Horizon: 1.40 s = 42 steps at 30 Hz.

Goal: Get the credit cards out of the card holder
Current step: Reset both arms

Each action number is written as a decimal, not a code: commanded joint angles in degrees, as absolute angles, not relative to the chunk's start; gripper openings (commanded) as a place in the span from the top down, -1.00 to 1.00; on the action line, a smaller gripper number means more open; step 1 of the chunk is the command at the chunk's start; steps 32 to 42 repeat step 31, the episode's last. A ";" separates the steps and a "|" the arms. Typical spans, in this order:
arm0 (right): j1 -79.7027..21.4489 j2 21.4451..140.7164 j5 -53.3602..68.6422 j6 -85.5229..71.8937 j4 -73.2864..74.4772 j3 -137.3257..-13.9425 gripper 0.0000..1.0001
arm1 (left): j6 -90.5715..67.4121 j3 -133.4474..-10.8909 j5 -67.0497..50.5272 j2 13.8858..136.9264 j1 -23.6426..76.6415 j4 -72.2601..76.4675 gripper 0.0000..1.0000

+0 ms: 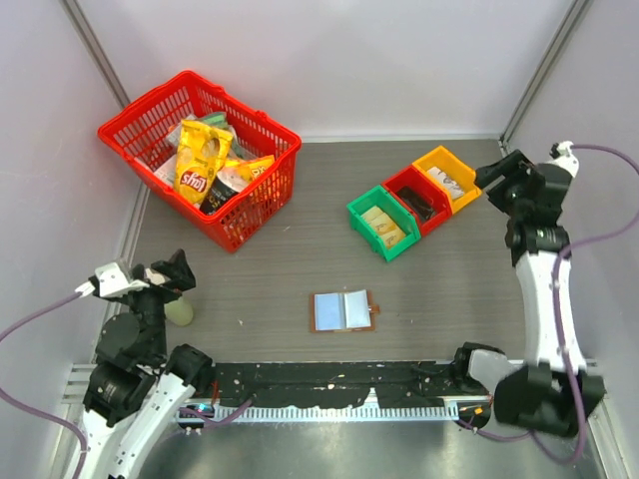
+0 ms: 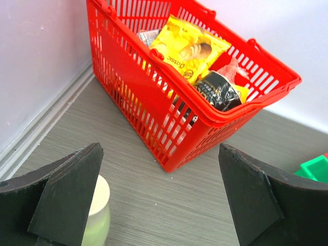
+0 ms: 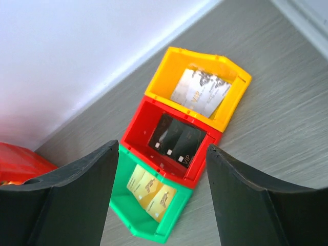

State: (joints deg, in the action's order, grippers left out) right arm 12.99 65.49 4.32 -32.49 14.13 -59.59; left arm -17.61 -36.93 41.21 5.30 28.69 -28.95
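Card holder (image 1: 342, 310) lies open and flat on the table, centre, just ahead of the arm bases. Both pale blue-grey faces are up, and the brown tab (image 1: 374, 311) sticks out on the right.

Tan credit cards (image 3: 151, 190) sit in the green bin (image 1: 355, 214), well apart from the holder. Dark cards are in the red bin (image 3: 135, 122) next to it, silvery ones in the orange bin (image 3: 160, 72).

Right gripper (image 3: 162, 148) hangs over the bin row with fingers spread and nothing between them. Left gripper (image 2: 159, 169) is raised at the left edge, also spread and empty. A pale jar (image 2: 100, 215) stands just beside its left finger, and the red basket (image 1: 130, 125) of snack bags (image 2: 189, 48) is ahead of it.

Judgement: extraction looks done or nearly so. The step now is checking the holder for leftovers.
- Should a card remain, pin one panel flat with the left arm.
- Pinch the card's exposed edge with the right.
- Draw it out along the pocket, keeping it low, so the holder does not lift or fold shut.
- Mind the jar when moving the left arm off.

Hard to make out:
- Neither wrist view shows the holder.
- From above, a thin card in a pocket could not be told from the lining.
- The number of cards per bin is uncertain.
- The jar is cut off in the left wrist view.
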 commanded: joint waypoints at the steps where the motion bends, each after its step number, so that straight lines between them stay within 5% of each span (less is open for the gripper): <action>1: 13.27 50.73 2.46 -25.76 20.99 -56.52 -0.47 | -16.96 -36.04 42.71 1.76 26.72 -26.19 -0.99; 7: 12.14 30.70 -1.82 -20.75 24.87 -53.27 -0.55 | -19.60 -37.00 47.28 -1.68 25.40 -27.42 -0.99; 20: 0.71 9.42 -17.83 -13.19 18.29 -39.83 -0.62 | -19.34 -36.30 45.70 -2.55 24.52 -26.63 -0.99; 42: 0.00 1.94 -20.83 -13.54 15.56 -35.95 -0.63 | -18.72 -35.68 45.70 -2.64 24.08 -25.66 -0.99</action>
